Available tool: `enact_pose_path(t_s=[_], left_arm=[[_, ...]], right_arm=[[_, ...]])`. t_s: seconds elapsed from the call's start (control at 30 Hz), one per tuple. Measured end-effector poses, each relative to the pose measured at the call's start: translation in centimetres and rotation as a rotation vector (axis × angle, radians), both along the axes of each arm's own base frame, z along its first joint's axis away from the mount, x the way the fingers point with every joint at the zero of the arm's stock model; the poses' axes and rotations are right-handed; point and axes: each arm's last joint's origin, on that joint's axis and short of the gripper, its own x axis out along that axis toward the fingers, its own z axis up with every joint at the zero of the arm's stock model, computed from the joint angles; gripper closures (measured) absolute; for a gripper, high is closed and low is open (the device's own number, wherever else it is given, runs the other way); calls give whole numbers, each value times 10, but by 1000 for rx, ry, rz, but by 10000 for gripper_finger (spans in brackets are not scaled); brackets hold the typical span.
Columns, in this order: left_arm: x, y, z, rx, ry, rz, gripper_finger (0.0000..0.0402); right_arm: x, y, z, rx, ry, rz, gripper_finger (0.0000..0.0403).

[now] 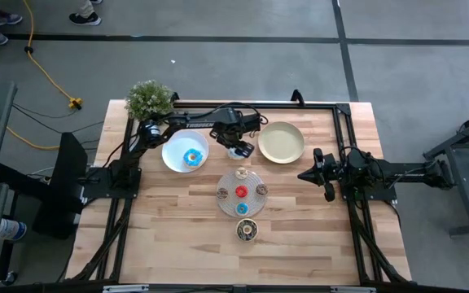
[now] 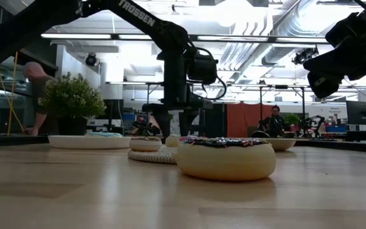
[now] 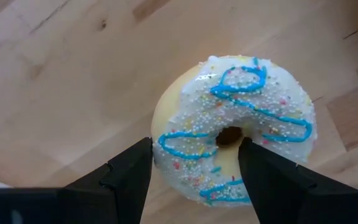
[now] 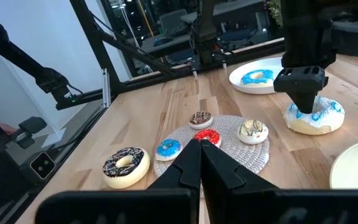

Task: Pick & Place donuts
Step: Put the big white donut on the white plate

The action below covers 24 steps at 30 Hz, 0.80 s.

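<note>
High view: eight donuts (image 1: 242,191), two plates (image 1: 281,142)

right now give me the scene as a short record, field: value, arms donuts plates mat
left gripper: down on the white-iced donut, one finger in its hole, one outside; donut on the bare table between the plates
right gripper: shut, empty, waiting at the table's right
white plate: holds the blue-iced donut
yellow-green plate: nothing in it
mat: five mini donuts
dark brown donut: on the table, just off the mat
</note>
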Motion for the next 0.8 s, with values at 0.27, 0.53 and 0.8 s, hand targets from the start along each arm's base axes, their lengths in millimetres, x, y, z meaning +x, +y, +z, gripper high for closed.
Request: enact_pose_path(t_s=[0.27,0.53,0.8], left_arm=[[1,0,-2,-1,5,-5,173],[0,0,-3,2,7,-7,186],[0,0,-3,5,10,-6,260]], right_arm=[[0,0,0,0,-1,0,402],[0,0,0,0,-1,0,402],[0,0,0,0,-1,0,402]])
